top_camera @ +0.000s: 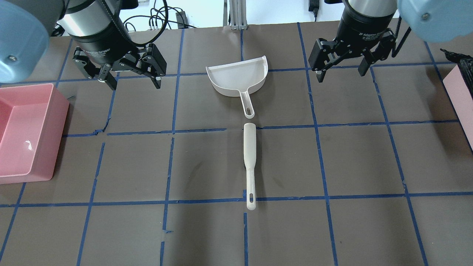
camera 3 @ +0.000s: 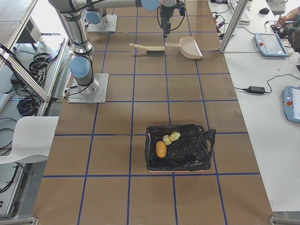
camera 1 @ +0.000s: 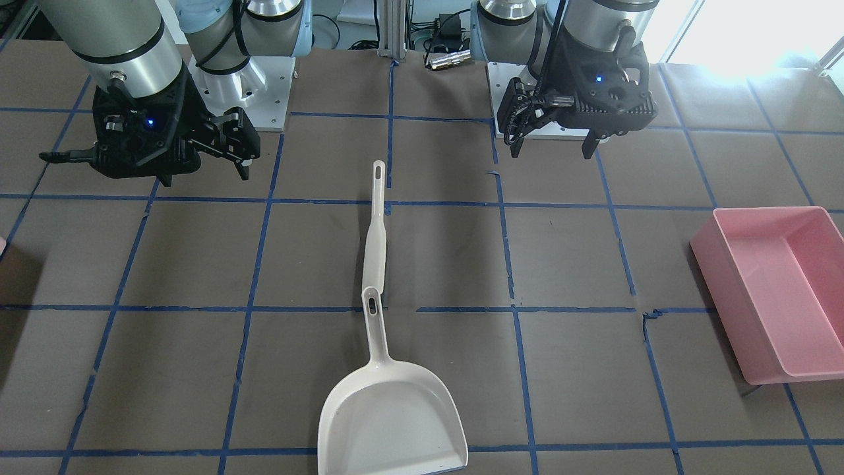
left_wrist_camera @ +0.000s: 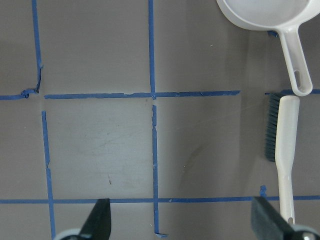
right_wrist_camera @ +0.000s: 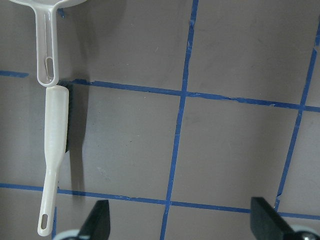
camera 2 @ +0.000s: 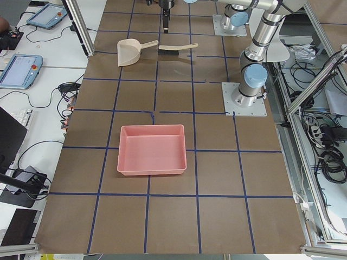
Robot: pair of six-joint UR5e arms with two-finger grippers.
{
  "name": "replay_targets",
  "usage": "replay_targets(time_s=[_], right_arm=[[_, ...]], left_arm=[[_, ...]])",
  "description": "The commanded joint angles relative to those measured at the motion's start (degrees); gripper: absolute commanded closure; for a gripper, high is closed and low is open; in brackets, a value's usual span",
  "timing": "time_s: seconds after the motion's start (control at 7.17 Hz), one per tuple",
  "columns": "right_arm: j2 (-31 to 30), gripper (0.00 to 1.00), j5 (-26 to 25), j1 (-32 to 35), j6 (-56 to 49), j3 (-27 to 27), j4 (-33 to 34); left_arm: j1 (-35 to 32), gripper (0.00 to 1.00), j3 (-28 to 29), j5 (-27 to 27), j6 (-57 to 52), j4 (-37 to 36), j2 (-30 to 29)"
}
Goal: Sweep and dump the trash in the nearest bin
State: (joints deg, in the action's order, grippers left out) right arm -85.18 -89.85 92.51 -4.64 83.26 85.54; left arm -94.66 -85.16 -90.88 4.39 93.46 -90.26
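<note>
The trash, a tan potato-shaped lump (camera 3: 161,149) and two pale yellow-green chunks (camera 3: 170,138), lies inside the bin (camera 3: 187,154), which is lined with a black bag. Only the bin's pink edge shows in the overhead view (top_camera: 457,92). A white dustpan (top_camera: 238,77) and a white brush (top_camera: 249,162) lie end to end at mid-table. My left gripper (top_camera: 133,85) is open and empty, hovering left of the dustpan. My right gripper (top_camera: 342,74) is open and empty, hovering right of it. The wrist views show both sets of fingers (left_wrist_camera: 100,217) (right_wrist_camera: 100,220) spread apart above the brown mat.
A large pink rectangular tray (top_camera: 22,133) sits at my left end of the table, also in the front view (camera 1: 771,290). The table is brown with blue tape grid lines. The arm bases stand at the near edge.
</note>
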Motion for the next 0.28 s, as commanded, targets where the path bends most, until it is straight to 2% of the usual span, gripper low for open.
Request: replay_targets(time_s=[0.0, 0.14], right_arm=[[0.27, 0.0, 0.29, 0.22, 0.59, -0.03, 0.16], [0.19, 0.0, 0.38, 0.22, 0.59, 0.06, 0.07]], left_arm=[[0.0, 0.0, -0.01, 0.0, 0.0, 0.05, 0.0], [0.0, 0.0, -0.09, 0.0, 0.0, 0.05, 0.09]])
